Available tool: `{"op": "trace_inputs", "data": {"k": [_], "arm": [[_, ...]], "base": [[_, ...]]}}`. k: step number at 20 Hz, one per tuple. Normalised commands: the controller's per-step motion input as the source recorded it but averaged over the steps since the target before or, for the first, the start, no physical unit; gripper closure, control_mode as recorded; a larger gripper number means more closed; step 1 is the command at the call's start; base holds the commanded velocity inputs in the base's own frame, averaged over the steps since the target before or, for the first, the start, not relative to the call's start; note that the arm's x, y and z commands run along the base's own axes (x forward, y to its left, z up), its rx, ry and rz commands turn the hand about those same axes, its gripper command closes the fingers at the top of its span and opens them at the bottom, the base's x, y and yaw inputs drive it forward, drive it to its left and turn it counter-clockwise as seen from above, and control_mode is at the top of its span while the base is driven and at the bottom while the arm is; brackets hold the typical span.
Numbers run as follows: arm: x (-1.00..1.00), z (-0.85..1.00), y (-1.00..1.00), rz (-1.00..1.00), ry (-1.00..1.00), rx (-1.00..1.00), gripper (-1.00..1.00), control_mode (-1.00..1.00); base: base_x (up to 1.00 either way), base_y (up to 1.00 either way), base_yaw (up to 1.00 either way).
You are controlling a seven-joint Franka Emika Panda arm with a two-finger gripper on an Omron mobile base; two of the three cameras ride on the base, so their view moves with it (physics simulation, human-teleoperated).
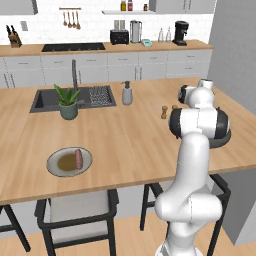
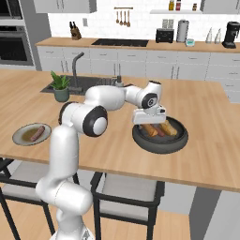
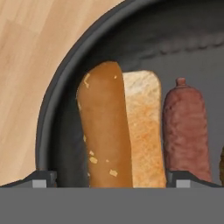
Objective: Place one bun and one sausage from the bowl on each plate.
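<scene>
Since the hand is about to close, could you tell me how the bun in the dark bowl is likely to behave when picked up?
The bun looks like soft bread, so probably light and squashable. Its long rounded shape might roll if nudged, though the sausage beside it may check that. The open hand straddles it inside the bowl.

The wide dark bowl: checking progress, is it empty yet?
Not empty. The wide dark grey bowl holds a brown bun and a reddish sausage.

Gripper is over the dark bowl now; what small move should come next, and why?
Probably lower straight down and close on the bun. The open gripper straddles it inside the bowl, with the sausage beside it. The pale plate already holds a bun and sausage.
</scene>
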Motion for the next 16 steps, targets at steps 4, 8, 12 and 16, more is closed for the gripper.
{"op": "trace_inputs", "data": {"k": [4,8,12,16], "arm": [[0.00,-0.06,0.00,0.00,0.00,0.00,1.00,-1.00],[0.00,0.00,0.00,0.00,0.00,0.00,1.00,-1.00],[0.00,-0.01,0.00,0.00,0.00,0.00,1.00,-1.00],[-0.04,0.03,0.00,0.00,0.00,0.00,1.00,-1.00]], "base": [[0.00,0.00,0.00],[0.00,0.00,0.00],[0.00,0.00,0.00],[0.00,0.00,0.00]]}}
